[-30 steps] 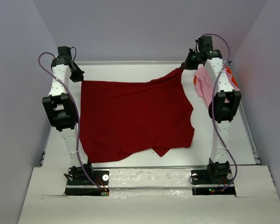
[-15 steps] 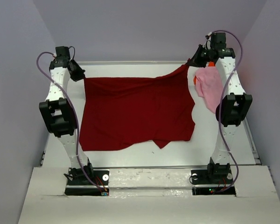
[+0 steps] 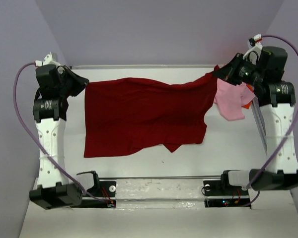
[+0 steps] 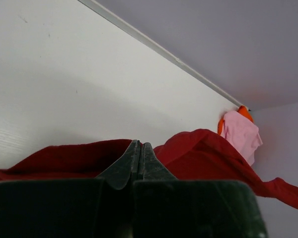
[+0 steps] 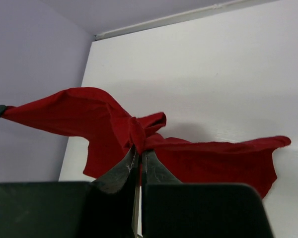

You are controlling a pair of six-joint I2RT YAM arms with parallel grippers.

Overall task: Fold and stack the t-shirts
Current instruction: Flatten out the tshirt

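The dark red t-shirt (image 3: 144,116) stretches across the desk (image 3: 228,153), its far corners raised. The left gripper (image 3: 82,84) pinches one near the far left corner and the right gripper (image 3: 219,73) the other near the far right corner. A light pink t-shirt (image 3: 231,101) lies over an orange t-shirt (image 3: 246,104) at the right edge

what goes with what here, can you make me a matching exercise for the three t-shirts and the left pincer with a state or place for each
Things:
1. dark red cloth t-shirt
2. light pink cloth t-shirt
3. bright orange cloth t-shirt
4. left pincer

States or places:
a. only slivers peek out at another shirt's edge
b. shut on cloth
c. pulled out wide across the table
d. bunched near the far right corner, not gripped

Pairs: 1-c, 2-d, 3-a, 4-b
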